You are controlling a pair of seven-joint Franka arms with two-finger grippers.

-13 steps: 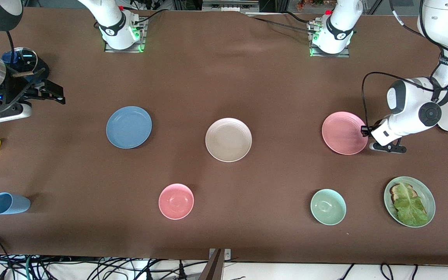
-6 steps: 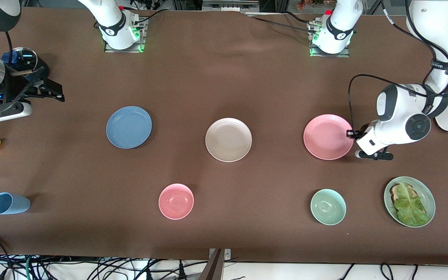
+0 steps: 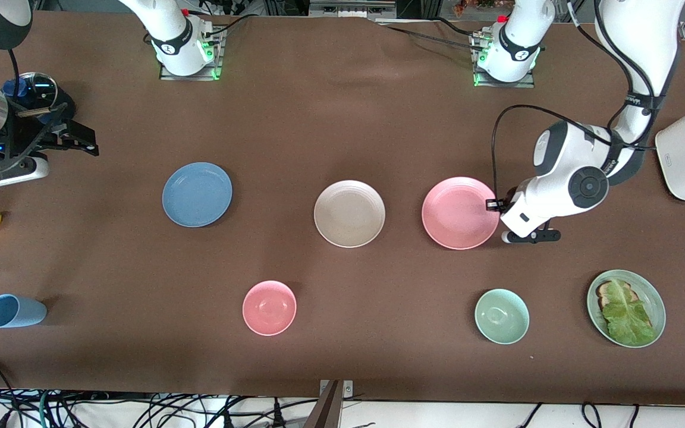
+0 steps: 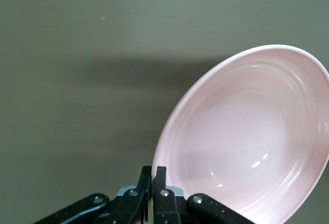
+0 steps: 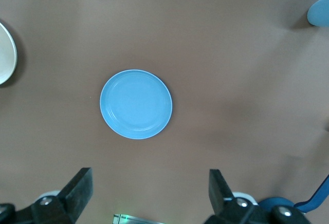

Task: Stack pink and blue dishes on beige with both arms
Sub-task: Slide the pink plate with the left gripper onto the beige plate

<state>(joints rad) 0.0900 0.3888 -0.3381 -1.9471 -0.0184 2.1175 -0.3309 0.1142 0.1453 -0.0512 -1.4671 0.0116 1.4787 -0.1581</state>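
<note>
A: Lighting? Even, bright overhead; soft short shadows beside each dish on the table (image 3: 342, 119).
B: Glare? Small highlights on the pink plate (image 4: 247, 142). Focus sharp; no evident blur.

My left gripper (image 3: 493, 205) is clamped tight on the pink plate (image 3: 460, 212) rim, wrist low, arm bent in from the table's left-arm end. My right gripper (image 5: 149, 193) hangs high w/ fingers wide apart, waiting over the blue plate (image 5: 136, 104).
</note>
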